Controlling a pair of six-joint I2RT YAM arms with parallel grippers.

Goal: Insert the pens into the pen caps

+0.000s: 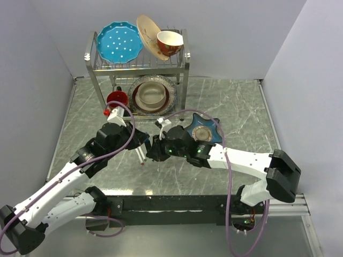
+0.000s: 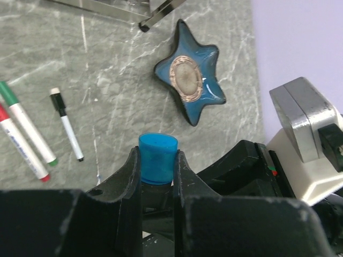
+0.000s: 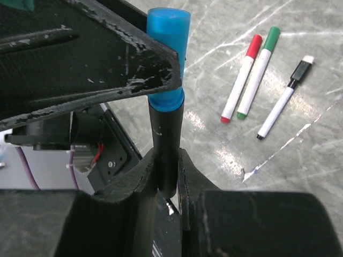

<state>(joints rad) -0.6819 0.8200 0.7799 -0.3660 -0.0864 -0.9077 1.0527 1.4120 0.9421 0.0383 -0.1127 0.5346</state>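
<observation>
right jaws clamp marker [image 3: 165,144], left jaws blue cap [image 3: 169,27], pens [image 3: 258,74] apart.

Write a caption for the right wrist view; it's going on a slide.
Left gripper holds the blue cap on the dark marker clamped by the right gripper, three pens lying beyond.

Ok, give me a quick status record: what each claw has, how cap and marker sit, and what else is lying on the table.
left claw: shut on the blue cap
right claw: shut on the dark marker
cap and marker: cap sits on the marker's end, in line; fully seated or not, cannot tell
loose pens: red pen, green pen, black pen, side by side on the table, away from both claws
nearby: blue star dish
</observation>
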